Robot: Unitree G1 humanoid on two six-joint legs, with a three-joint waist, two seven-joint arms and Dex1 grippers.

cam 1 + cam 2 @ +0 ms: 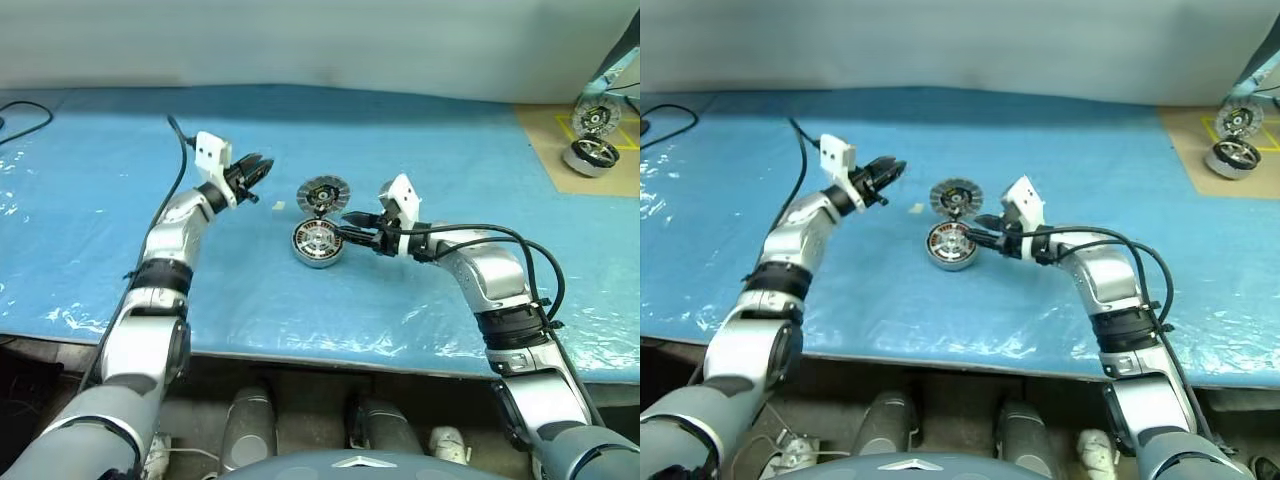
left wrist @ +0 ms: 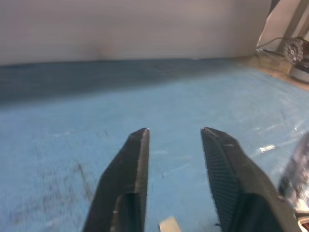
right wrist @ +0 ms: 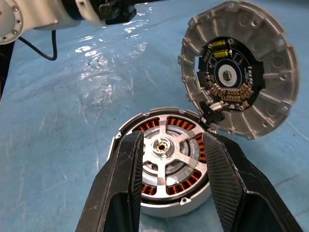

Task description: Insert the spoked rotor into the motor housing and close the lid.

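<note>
From here I read the spoked rotor as already seated in the motor housing, so the lid is what I have to handle next. It looks like a stiff cast-metal disc, fairly heavy for its width, and smooth enough that black fingertips could slide on its rim. I'd push or pinch it at the outer edge farthest from the hinge, keeping off the dark centre, which carries small components that look easy to damage. The hinge, at the housing's rim, should guide it down; I expect it may drop the last bit by its own weight.

The housing is a shallow silver cup showing copper windings between the rotor's silvery spokes, with a pale hub in the middle. The lid stands tilted up behind the housing, its ribbed, segmented silver face and dark centre turned toward my right wrist camera.

Taking the housing as my landmark: it sits on the blue-covered desk. My right claw is just beside it on the right, jaws parted with the fingertips above the housing's right rim, gripping nothing that I can see. My left claw hovers well to the left of the housing, jaws slightly apart and empty. A small pale scrap lies between that claw and the housing.
</note>
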